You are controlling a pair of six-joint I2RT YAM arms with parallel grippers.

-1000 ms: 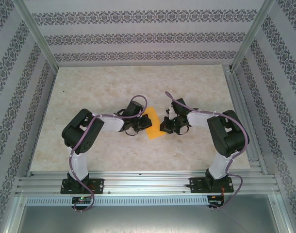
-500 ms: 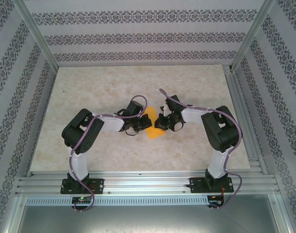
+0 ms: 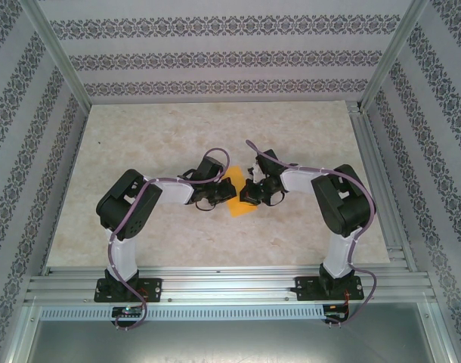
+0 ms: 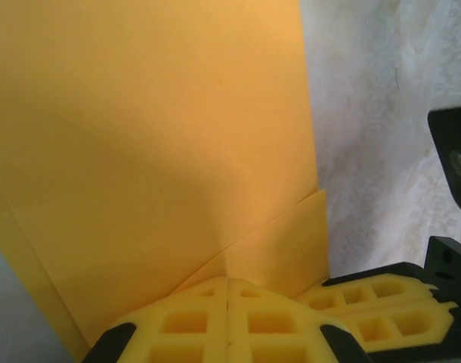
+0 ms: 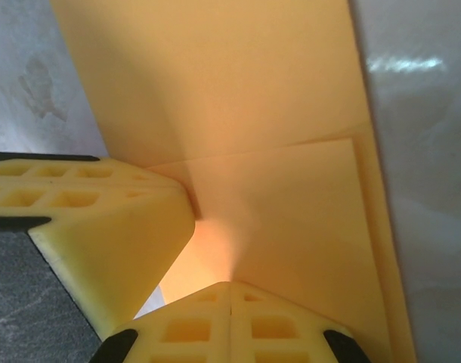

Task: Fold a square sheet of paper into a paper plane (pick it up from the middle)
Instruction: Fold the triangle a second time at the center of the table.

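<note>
My left gripper [image 4: 228,291] is pinched tight on the folded orange-yellow paper [image 3: 238,206], and my right gripper [image 5: 230,296] is clamped on its other side. The paper sits mid-table [image 3: 155,136], between my wrists.

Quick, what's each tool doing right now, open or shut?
Left tool: closed, pinching the orange-yellow paper.
Right tool: closed, pinching the same paper.

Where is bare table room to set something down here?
Free: the beige marbled tabletop from left claw and right claw up to the patterned back wall, and both flanks outside the arms. Crowded: centre, where both claws pinch the folded orange-yellow paper sheet.
</note>
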